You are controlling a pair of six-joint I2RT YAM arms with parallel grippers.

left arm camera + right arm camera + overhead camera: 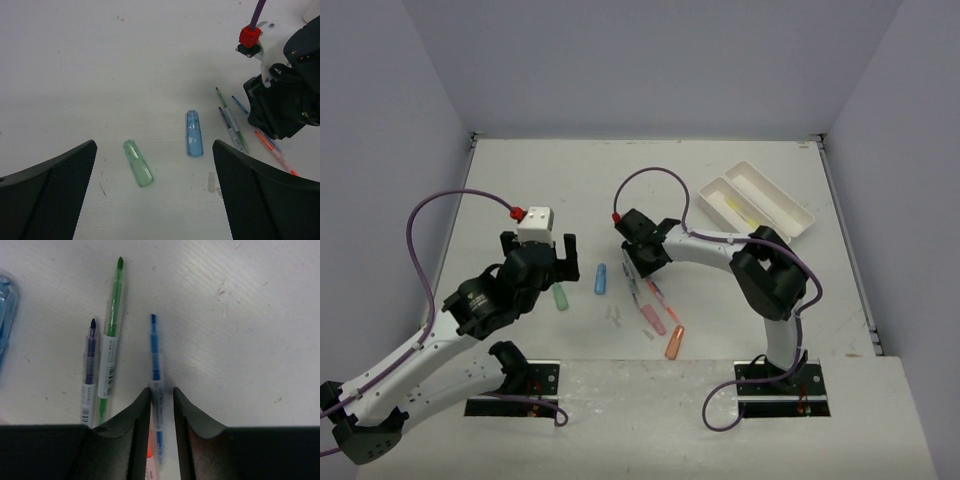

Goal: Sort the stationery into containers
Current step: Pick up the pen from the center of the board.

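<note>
A white tray (770, 195) sits by the worktop's (540, 180) far right corner, a yellow pen (735, 208) inside. Toward the near edge lie a green piece (560, 297), a blue piece (601, 278), a pink pen (653, 318) and an orange piece (674, 342); the right end effector (642, 268) is low over a thin pen (636, 290)

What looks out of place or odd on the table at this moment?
Nothing is spilled or broken. The white tray sits at a slant to the edges of the table. The green pen, dark pen and blue pen lie with bare tips, while the green highlighter and blue highlighter lie apart from them.
</note>
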